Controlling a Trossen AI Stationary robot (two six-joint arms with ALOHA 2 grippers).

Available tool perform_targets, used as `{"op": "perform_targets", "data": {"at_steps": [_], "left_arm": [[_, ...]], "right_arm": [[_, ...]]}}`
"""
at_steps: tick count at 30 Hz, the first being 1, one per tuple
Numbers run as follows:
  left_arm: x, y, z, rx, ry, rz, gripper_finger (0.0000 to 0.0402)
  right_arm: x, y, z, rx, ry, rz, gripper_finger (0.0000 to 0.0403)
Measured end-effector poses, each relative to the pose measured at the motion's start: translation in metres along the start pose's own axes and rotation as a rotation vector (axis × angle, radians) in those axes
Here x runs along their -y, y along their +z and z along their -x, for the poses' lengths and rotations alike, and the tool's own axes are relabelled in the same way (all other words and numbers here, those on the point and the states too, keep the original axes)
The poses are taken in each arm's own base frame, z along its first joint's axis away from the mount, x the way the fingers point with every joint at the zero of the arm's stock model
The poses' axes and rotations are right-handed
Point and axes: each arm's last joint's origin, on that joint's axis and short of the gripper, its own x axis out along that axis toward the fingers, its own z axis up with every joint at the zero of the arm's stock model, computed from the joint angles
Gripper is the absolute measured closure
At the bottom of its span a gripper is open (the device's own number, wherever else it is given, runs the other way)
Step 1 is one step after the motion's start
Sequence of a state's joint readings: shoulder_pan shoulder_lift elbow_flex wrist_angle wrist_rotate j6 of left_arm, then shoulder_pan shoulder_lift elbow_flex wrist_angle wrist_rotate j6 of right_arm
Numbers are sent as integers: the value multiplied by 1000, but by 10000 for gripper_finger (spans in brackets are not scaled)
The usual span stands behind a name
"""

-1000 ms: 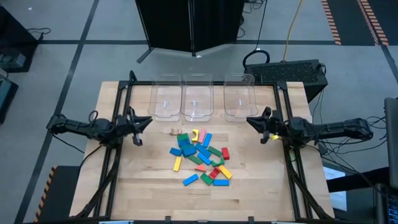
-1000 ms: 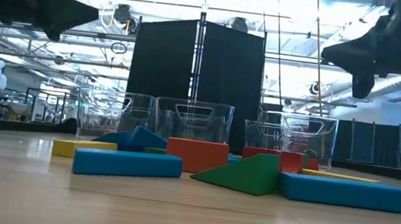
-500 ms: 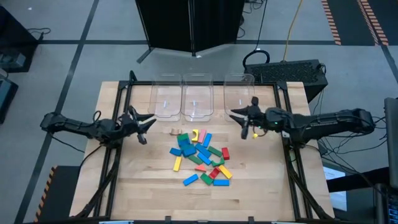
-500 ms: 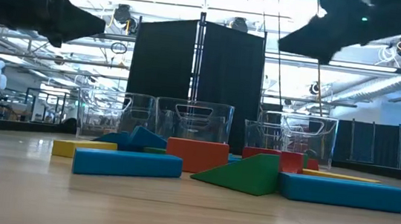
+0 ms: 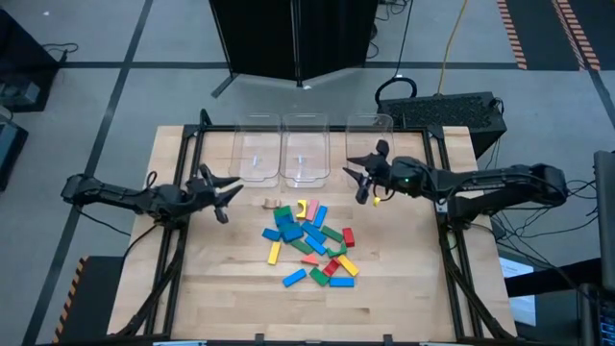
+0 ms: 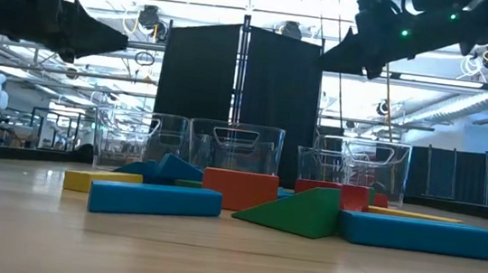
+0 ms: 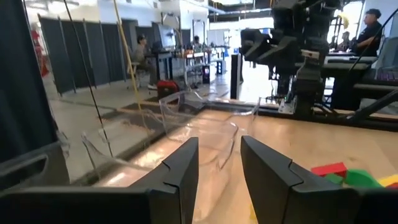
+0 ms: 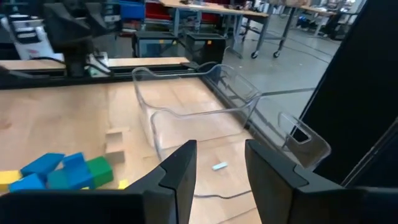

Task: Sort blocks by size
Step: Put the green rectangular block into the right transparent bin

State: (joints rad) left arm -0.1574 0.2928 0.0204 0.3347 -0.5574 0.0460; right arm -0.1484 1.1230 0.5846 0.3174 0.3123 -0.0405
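We note the blocks [image 5: 307, 240] lie loose in one heap at mid-surface [image 5: 221, 298], none yet in a bin, so we judge sorting has not begun. The three clear bins [image 5: 304, 159] stand side by side along the far edge, just behind the heap, presumably one per size class.

The right end effector [image 5: 362, 182] hovers over the near end of the right-hand bin, up off the surface, fingers parted with nothing between them in its wrist view. The left end effector [image 5: 222, 193] hangs near the left-hand bin's front corner, beside the heap; its fingers [image 7: 180, 165] stand apart and empty too. We read both as staged for a first pick.

The blocks share no common heading: long axes lie at mixed angles, several overlapping. One long blue block [image 6: 155, 199] lies flat, long axis across the low view; a green wedge [image 6: 295, 213] sits beside it.
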Motion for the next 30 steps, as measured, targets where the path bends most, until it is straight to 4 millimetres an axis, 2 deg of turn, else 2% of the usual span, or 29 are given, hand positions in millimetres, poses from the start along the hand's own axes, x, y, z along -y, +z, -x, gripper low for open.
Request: {"op": "perform_targets", "data": {"at_steps": [4, 8, 13, 24, 30], "left_arm": [[0, -7, 0, -61, -8, -27, 278], [0, -16, 1, -151, -6, -110, 278], [-1, -15, 1, -138, 40, -105, 278], [1, -16, -1, -151, -3, -133, 278], [3, -18, -3, -160, -34, -139, 278]], "right_arm": [[2, -6, -5, -40, 27, 55, 277], [-2, -24, -16, -150, 49, 120, 277], [-13, -36, -23, -209, 95, 54, 277], [-45, -38, -14, -246, 237, -158, 277], [-56, -40, -8, -258, 283, -90, 277]]}}
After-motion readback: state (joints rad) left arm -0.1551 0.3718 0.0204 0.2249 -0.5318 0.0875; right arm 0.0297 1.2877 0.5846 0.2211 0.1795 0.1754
